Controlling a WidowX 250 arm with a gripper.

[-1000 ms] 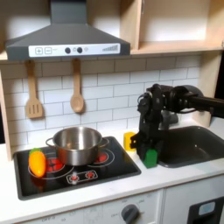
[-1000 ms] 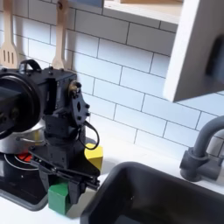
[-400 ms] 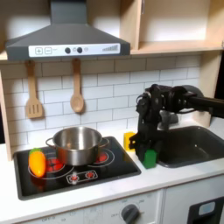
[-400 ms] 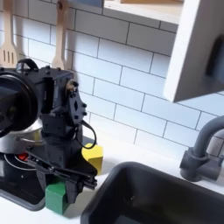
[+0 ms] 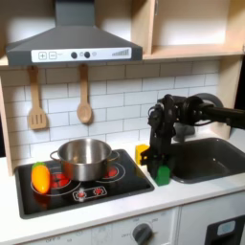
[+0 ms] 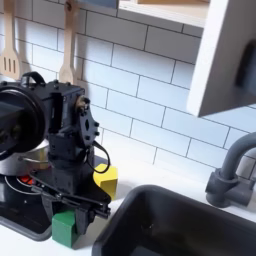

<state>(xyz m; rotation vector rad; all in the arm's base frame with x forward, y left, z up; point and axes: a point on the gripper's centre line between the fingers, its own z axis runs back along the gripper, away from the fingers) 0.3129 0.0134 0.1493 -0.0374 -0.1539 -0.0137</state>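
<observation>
First exterior view has the arm coming in from the right, bent down so the gripper [image 5: 163, 165] sits right over a little green block [image 5: 165, 175]. That block rests on the counter strip between the stovetop [image 5: 81, 187] and the sink [image 5: 212, 159], at the sink's left edge going by the first exterior view. Second exterior view is closer: the green block [image 6: 66, 227] is directly under the gripper [image 6: 70, 203], tucked between the black fingers, and the jaws look closed around its top, though the contact itself is partly hidden by the finger bar. A yellow block [image 6: 105, 180] stands just behind the green one, toward the tiled wall, also beside the sink's left rim. Further from the sink, on the stovetop, there's a steel pot [image 5: 84, 158] over the red burners, and an orange-yellow toy [image 5: 40, 178] lies at the far end of the stovetop. Two wooden utensils [image 5: 84, 107] hang on the wall above the pot.
</observation>
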